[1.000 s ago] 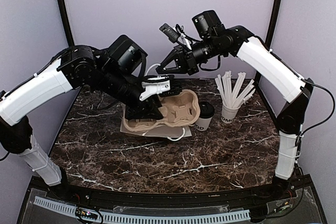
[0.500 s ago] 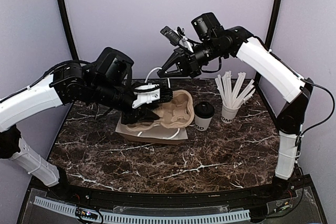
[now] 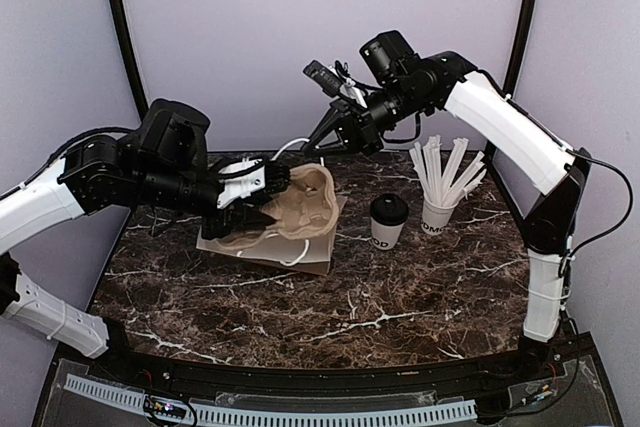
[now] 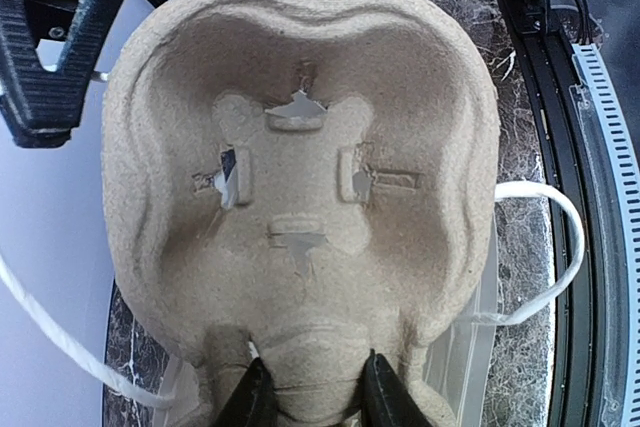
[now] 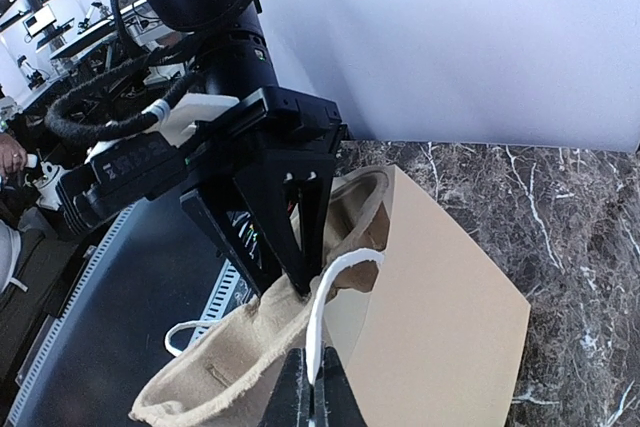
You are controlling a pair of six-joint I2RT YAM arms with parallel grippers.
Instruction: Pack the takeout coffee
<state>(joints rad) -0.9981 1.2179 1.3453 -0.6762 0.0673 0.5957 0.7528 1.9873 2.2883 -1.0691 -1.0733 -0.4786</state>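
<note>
Left gripper clamped on neck of pulp cup carrier; carrier tilted up over paper bag. Right gripper clenched on white bag handle, above bag. Takeout coffee upright on table, right of bag, apart.

Dark marble-patterned table, white veining. Directly on it: a tan paper bag stood left of centre; the takeout coffee cup, black lid, stood upright just right of the bag, apart from it; the white cup of wrapped straws stood upright near its right.
</note>
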